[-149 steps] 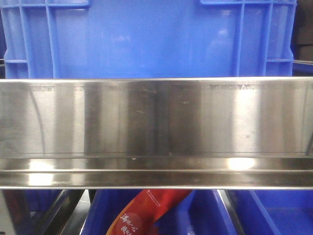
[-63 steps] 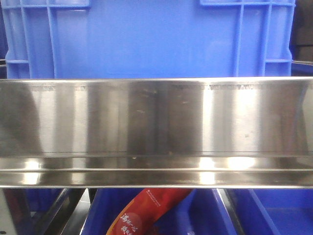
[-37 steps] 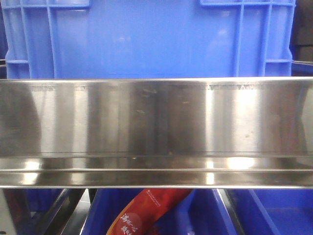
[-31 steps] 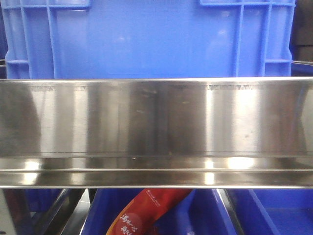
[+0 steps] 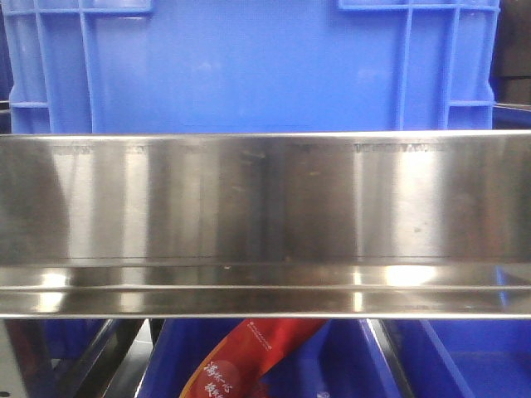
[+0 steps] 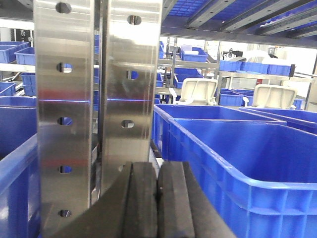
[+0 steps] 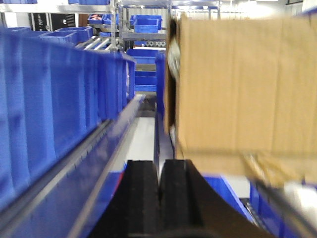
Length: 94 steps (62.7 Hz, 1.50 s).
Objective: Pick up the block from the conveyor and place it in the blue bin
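Both sets of jaws are pressed together with nothing between them — the left gripper (image 6: 157,198) sits beside a perforated steel upright (image 6: 64,114), with an open blue bin (image 6: 257,163) just to its right. The right gripper (image 7: 158,193) points along a row of blue crates (image 7: 54,99); a blurred cardboard box (image 7: 242,84) looms ahead — no block or conveyor visible.

steel rail (image 5: 265,215) blocking front, bin (image 6: 237,148) open-topped
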Tool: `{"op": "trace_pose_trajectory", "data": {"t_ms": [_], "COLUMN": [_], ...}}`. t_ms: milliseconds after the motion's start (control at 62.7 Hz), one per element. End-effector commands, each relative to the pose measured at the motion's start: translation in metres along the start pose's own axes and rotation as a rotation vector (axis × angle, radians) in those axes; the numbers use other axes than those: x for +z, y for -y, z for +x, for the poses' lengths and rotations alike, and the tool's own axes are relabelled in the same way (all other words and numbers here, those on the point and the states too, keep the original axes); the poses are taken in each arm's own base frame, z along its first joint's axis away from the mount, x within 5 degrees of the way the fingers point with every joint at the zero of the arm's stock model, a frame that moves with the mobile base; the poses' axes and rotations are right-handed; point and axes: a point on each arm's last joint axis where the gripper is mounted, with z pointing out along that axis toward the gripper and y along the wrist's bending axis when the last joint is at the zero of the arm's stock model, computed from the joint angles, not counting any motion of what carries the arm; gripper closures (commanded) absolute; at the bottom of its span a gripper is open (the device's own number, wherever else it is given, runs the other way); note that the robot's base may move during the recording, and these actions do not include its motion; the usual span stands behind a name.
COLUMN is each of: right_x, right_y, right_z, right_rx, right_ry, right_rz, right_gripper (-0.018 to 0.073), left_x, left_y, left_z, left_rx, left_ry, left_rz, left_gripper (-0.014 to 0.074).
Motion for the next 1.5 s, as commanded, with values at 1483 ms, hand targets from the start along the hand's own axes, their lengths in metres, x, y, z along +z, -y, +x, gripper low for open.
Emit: {"op": "trace_pose_trajectory", "data": {"t_ms": [1483], "right_x": [-0.002], "right_y": [0.001], "right_z": [0.008], "right_rx": [-0.017], "right_ry": [0.015], "right_rz": [0.004], "right_gripper": [0.0721], "left_x": [-0.011], "left_y": [-0.010], "left_z": [0.095], "left_rx": [0.037], "left_ry": [-0.079], "left_rz": [-0.083], "left_gripper": [0.0707]}}
